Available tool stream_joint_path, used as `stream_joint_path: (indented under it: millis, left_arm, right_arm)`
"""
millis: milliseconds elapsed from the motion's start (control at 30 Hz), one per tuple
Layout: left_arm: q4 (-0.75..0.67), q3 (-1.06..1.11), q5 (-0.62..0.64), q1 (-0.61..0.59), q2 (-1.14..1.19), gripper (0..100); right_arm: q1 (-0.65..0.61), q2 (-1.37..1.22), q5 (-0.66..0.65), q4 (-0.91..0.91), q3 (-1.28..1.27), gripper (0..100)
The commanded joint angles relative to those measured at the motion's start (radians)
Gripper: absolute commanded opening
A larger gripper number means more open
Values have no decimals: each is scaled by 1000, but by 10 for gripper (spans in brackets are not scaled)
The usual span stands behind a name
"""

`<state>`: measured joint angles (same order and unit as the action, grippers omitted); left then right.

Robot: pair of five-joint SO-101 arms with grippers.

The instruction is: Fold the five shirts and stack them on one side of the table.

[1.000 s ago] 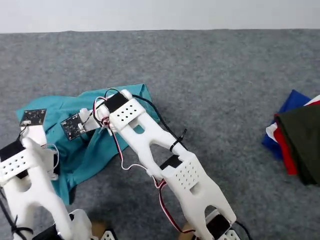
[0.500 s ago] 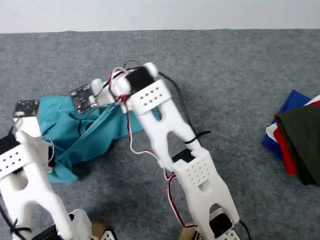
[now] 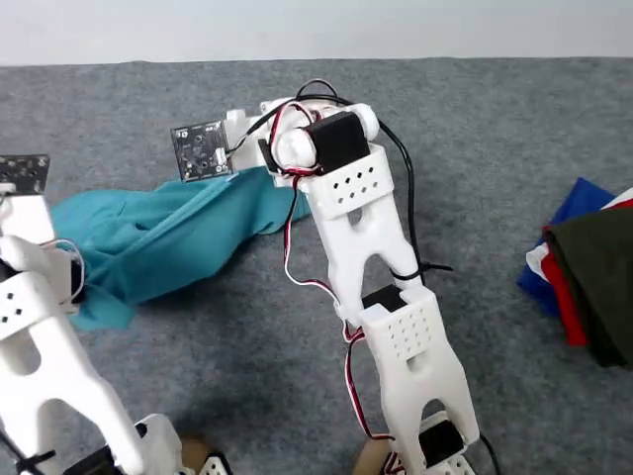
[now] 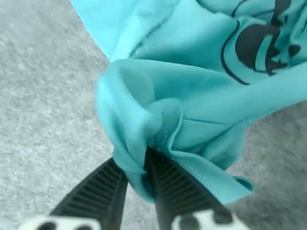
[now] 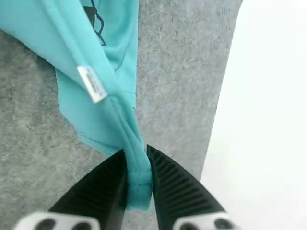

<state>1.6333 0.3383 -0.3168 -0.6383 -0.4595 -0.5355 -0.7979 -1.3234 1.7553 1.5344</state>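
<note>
A teal shirt point(image 3: 163, 236) with a dark print point(image 4: 261, 43) hangs stretched between the two arms above the grey table, at the left. My left gripper point(image 4: 136, 177) is shut on a bunched fold of the teal shirt point(image 4: 158, 115); its arm stands at the far left point(image 3: 30, 297). My right gripper point(image 5: 136, 179) is shut on the shirt's neck hem point(image 5: 132, 143), beside a white label point(image 5: 92, 84); this arm point(image 3: 346, 188) is stretched toward the table's back. A stack of folded shirts point(image 3: 588, 272) lies at the right edge.
The stack at the right shows blue, white, red and dark layers. Grey felt point(image 3: 475, 148) covers the table between the arms and the stack. A white wall point(image 3: 297, 30) runs behind the far edge. Loose cables point(image 3: 297, 267) hang off the right arm.
The right arm has swung up and toward the back of the table, pulling its end of the teal shirt with it. The left arm has shifted left. The shirt now hangs stretched out instead of crumpled.
</note>
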Motion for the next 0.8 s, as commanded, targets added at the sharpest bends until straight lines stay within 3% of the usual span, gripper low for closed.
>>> stream_joint_path:
  millis: [0,467,767]
  left_arm:
    - [12,-61,5,-5,-29,2]
    - [11,-67,5,-2,-20,2]
    - [-8,25,5,-5,-20,2]
  right_arm:
    - [45,82,57,41,40,10]
    - [54,407,328,39,-621,11]
    - [88,599,489,36,-888,11]
